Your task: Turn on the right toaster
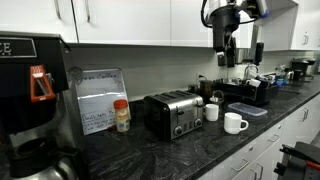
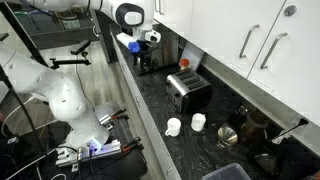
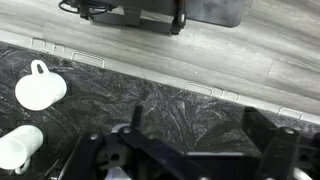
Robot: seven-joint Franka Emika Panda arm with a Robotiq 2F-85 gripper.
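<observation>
Your hand (image 1: pixel 227 58) released, empty; boxy silver-fronted toaster (image 1: pixel 175 114) at its 8 o'clock. Descending, you risk clipping white ceramic mug (image 1: pixel 235 122).

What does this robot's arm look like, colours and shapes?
The arm is glossy white, built of fat rounded segments with a dark ring near its end. The tool there is black and blocky, with two dark fingers.

dark marbled countertop (image 1: pixel 150 155), white wall cabinets (image 1: pixel 120 20) above, grey wood-look floor (image 3: pixel 230 55)
</observation>
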